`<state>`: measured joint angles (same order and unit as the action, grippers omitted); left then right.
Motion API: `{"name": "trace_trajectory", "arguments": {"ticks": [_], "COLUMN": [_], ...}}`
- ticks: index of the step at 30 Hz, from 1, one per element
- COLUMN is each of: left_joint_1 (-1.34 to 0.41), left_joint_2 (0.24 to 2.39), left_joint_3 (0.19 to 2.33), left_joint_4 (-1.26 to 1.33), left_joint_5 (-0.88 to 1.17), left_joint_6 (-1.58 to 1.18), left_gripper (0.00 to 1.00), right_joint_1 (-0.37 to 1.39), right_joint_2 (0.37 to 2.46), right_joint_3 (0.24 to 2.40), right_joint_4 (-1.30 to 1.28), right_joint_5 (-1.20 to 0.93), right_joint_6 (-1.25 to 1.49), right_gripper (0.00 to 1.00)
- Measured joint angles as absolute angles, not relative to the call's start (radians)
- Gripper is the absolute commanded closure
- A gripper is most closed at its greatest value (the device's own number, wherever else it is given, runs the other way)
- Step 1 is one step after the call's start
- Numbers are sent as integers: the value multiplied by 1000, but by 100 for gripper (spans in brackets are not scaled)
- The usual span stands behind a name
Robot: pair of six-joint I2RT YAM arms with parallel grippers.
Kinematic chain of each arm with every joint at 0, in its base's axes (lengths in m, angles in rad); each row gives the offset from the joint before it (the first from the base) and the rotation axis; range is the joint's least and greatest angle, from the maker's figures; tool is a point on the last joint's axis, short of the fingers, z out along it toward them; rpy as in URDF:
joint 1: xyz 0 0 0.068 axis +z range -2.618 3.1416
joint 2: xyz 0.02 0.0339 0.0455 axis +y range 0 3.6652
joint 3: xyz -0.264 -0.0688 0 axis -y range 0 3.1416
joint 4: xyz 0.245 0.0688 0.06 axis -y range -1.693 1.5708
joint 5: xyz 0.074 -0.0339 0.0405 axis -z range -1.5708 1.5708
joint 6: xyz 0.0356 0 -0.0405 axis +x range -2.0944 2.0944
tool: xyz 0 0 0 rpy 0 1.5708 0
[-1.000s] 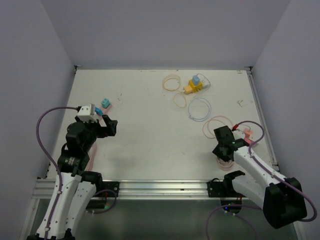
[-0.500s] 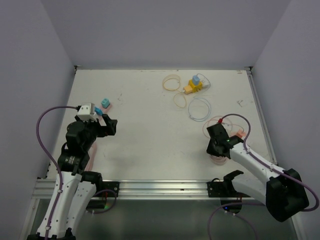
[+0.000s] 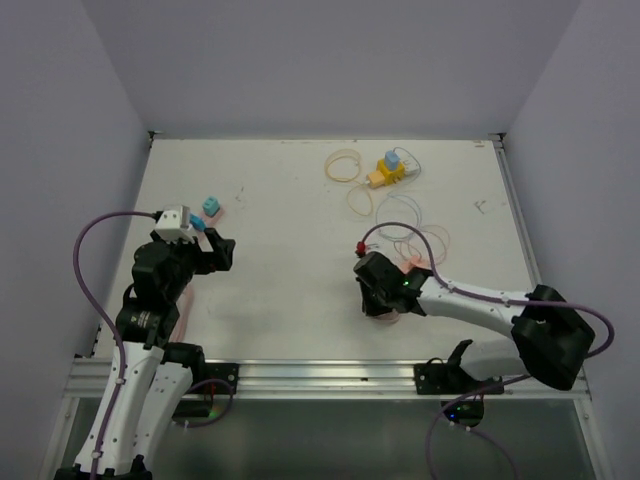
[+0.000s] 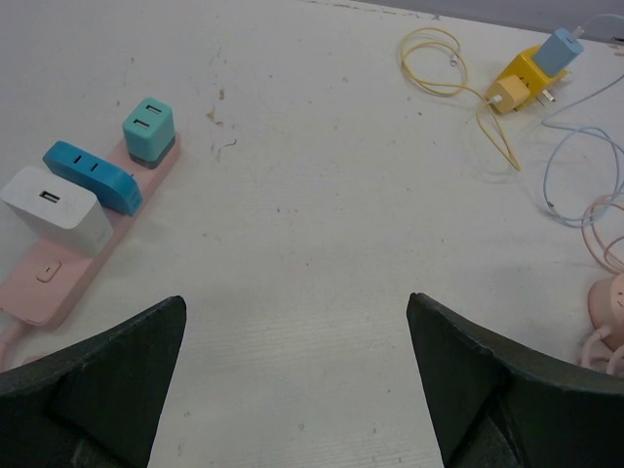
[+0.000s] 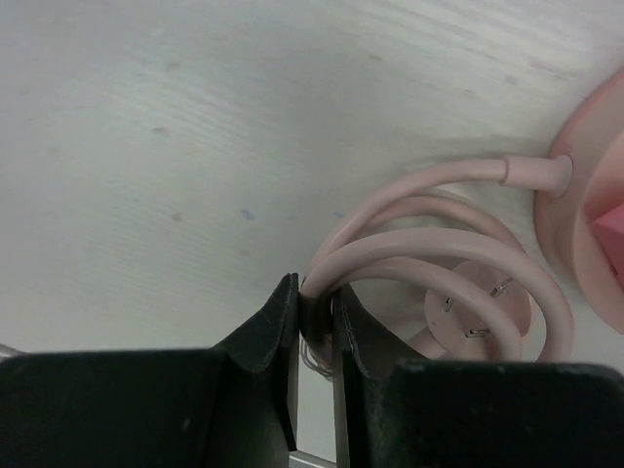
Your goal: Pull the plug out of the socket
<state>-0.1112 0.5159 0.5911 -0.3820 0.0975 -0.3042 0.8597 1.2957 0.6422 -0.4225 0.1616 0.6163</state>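
1. Since the earlier frame, the right claw (image 3: 380, 296) has swung from the right side of the table (image 3: 290, 200) to the lower middle of the top view, dragging a pink cord (image 5: 419, 178) with it.
2. Its fingers are clamped together on one loop of that cord; a loose pink plug (image 5: 478, 312) lies inside the coil, prongs up.
3. At lower left of the top view, the left claw (image 4: 294, 322) hangs above the table, fingers wide apart and holding nothing.
4. Just beyond it, at the left of the left wrist view, lies a pink power strip (image 4: 49, 285). A white charger (image 4: 54, 210), a blue plug (image 4: 93, 175) and a teal plug (image 4: 149, 127) all sit in its sockets.
5. Farthest away, upper middle of the top view, a yellow adapter (image 3: 380, 177) carries a blue charger (image 3: 393, 162), with thin cords looped around it.
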Motion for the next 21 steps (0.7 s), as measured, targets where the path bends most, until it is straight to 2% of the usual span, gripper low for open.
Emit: {"name": "trace_trajectory", "arguments": {"ticks": [6,10,14,21], "left_joint_1": [-110,-106,-105,-105], "left_joint_2": [514,506,492,491], "left_joint_3": [591,591,591,591], "left_joint_4": [-382,-382,-382,-382], "left_joint_5": [97,96,87,81], "left_joint_6": [-304,-304,-304,-304], "left_gripper": [0,0,0,0], "right_joint_1": [1133,1250,1272,1258], "right_joint_2": [1523,1618,1629,1568], "right_joint_3": [864,983,998,908], "right_joint_4": [-386,-344,-327,-376], "right_joint_5": [156,103,58,107], "right_joint_6": [507,423,361,259], "right_gripper": [100,100,100,93]}}
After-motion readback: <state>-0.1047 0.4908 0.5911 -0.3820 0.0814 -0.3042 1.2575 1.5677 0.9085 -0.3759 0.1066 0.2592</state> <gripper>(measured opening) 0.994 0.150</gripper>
